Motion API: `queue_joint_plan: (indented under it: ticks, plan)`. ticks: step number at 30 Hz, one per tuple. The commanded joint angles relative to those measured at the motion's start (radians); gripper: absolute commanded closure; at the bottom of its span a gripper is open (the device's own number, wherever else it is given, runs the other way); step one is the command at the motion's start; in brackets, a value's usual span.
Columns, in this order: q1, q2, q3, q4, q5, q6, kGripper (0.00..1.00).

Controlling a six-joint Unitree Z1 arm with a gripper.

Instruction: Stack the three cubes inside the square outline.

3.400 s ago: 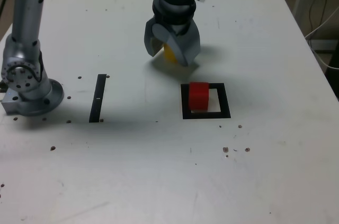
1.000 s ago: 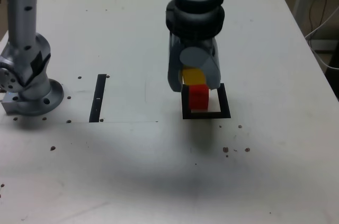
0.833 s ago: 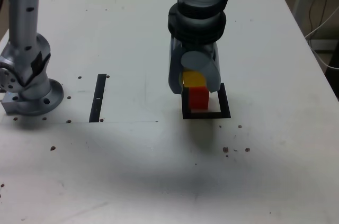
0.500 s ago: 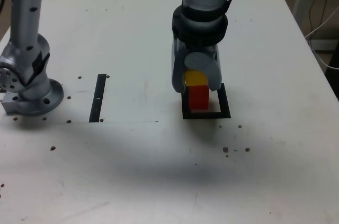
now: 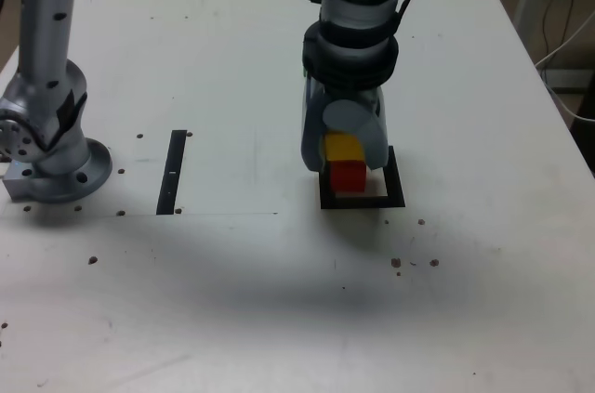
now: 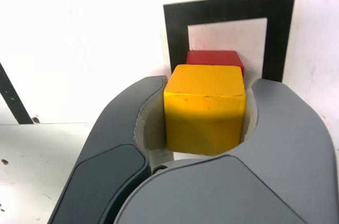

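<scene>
Yellow cube (image 5: 341,147), centre-right of the exterior view, sits pinched in the gripper (image 5: 342,144) directly over the red cube (image 5: 349,176), which rests in the square outline (image 5: 362,199); the arm hangs straight down, likely so the block lands flat. Whether the two cubes touch is unclear, and no green cube shows. In the wrist view, the jaws clamp the yellow cube (image 6: 205,107) by opposite sides, with the red cube (image 6: 214,56) peeking out behind it inside the square outline (image 6: 228,8) at upper right.
</scene>
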Motion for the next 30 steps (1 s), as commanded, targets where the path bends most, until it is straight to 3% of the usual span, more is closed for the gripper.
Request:
queue_joint_plan:
  ticks: [1,8,15,23,30]
  plan:
    - [0.006,-0.004,0.007,-0.005,-0.003,0.011,0.65]
    - [0.008,-0.006,0.012,-0.020,-0.034,0.037,0.43]
    - [0.008,-0.008,0.013,-0.032,-0.042,0.044,0.34]
    - [0.008,-0.033,0.024,-0.045,-0.040,0.050,0.04]
    - [0.012,-0.101,0.036,-0.030,-0.001,0.050,0.01]
